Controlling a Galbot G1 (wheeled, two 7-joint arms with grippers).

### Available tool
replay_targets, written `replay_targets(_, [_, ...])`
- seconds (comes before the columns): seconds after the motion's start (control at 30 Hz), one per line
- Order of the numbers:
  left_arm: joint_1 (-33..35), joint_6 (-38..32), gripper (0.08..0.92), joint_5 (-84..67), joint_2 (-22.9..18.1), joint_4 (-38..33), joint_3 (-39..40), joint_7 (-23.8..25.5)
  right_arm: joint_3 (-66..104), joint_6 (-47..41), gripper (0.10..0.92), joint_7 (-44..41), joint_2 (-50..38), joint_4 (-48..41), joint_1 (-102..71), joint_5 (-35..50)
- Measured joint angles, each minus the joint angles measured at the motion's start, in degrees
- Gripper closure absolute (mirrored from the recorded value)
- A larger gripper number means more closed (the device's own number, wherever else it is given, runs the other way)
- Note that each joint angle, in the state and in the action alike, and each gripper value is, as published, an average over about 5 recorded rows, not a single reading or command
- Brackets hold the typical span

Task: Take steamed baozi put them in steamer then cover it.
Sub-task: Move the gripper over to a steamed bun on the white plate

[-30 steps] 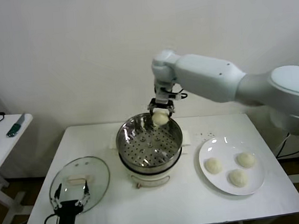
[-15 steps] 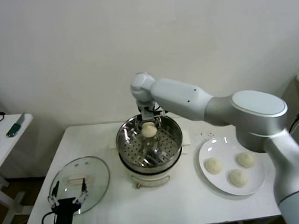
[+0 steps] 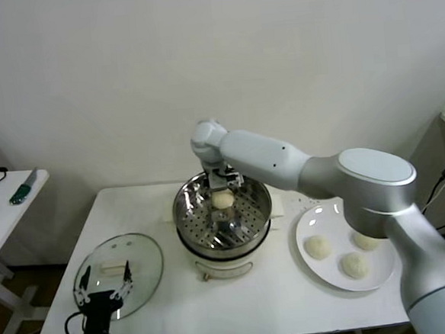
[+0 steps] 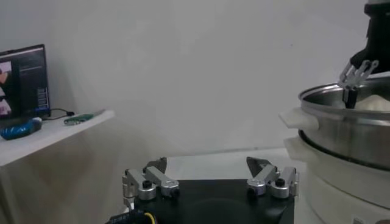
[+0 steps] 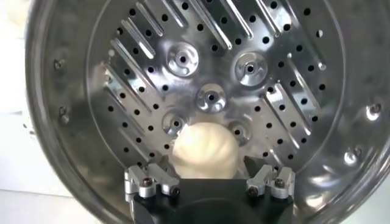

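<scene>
— White wall stands behind your white worktop (image 3: 157,217). What do you see on it?

— You see the steamer (image 3: 223,220) in the middle, the glass lid (image 3: 141,260) lying flat at the robot's left, and the white plate (image 3: 311,226) at its right with three steamed baozi (image 3: 317,246).

— And the fourth bun?

— One baozi (image 5: 204,151) sits inside the steel basket on the perforated floor. Your right gripper (image 5: 209,181) is just above it, jaws spread apart on both sides of the bun, not pressing it as far as the wrist view shows.

— The other arm?

— Your left gripper (image 4: 210,181) waits at the near edge, over the glass lid, jaws wide open and empty.
</scene>
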Motion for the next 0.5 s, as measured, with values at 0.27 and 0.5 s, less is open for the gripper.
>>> replay_targets(0.27, [0.21,0.39,0.177,-0.81,0.12,-0.14,0.03,-0.06,-1.61,-4.90,0.203,-1.03,-4.11,3.59,5.00,9.45])
replay_targets(0.5, [0.26,1.13,0.177,-2.20,0.22,-0.39,0.19,-0.11,-9.48,-17.81,0.203,1.70,-11.72,9.44,13.44,26.66])
